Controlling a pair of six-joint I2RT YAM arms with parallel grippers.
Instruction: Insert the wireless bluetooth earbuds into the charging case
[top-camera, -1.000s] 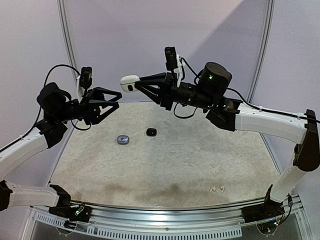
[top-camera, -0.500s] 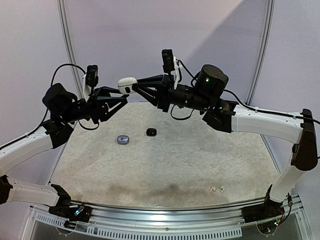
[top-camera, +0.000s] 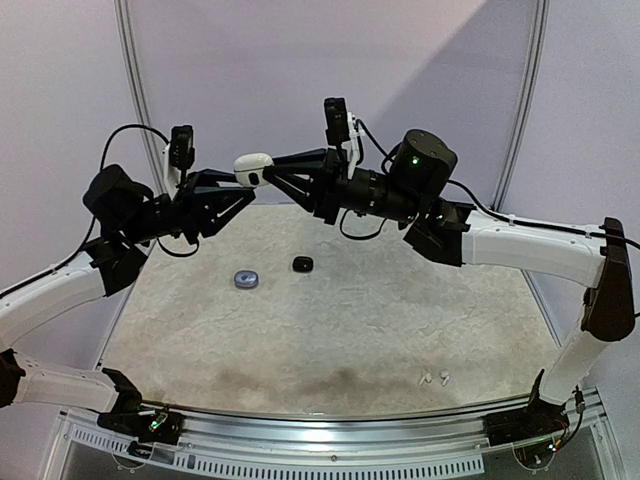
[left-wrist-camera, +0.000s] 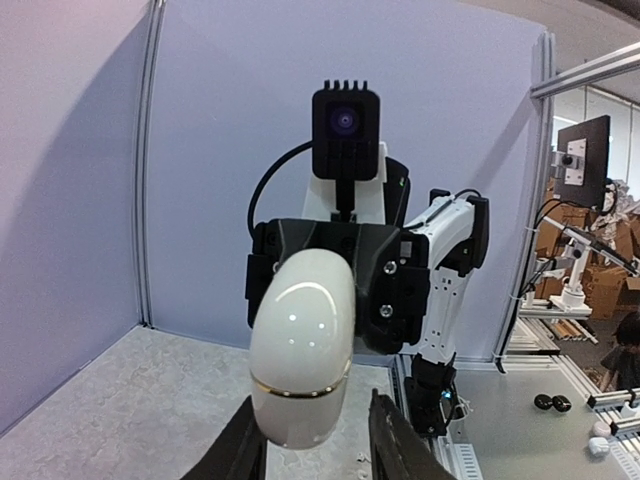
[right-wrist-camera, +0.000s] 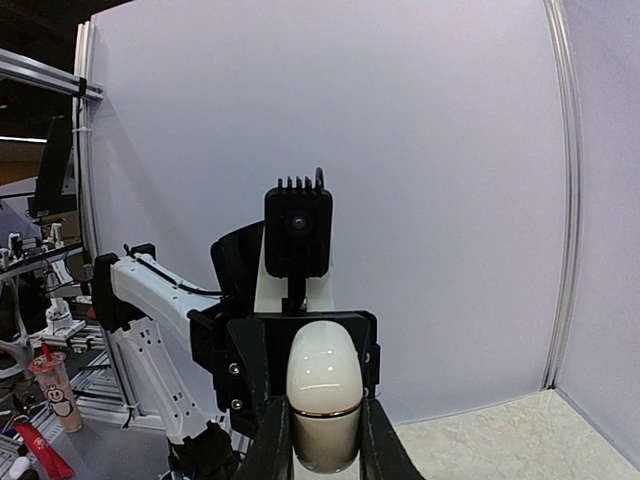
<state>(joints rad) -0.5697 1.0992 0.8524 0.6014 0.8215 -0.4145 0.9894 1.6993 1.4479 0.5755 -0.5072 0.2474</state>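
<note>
Right tool (top-camera: 270, 172) is clamped on the white charging case (top-camera: 252, 168) mid-air, left tool (left-wrist-camera: 318, 452) sits narrow around its other end (can't tell if gripping), so probably prying it open next, earbuds (top-camera: 433, 378) lie on the desk (top-camera: 400, 300).

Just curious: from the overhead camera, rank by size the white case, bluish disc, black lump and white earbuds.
white case, held up off the table, so nearness may flatter it
bluish disc
black lump, nearly alike
white earbuds, tiniest
</note>
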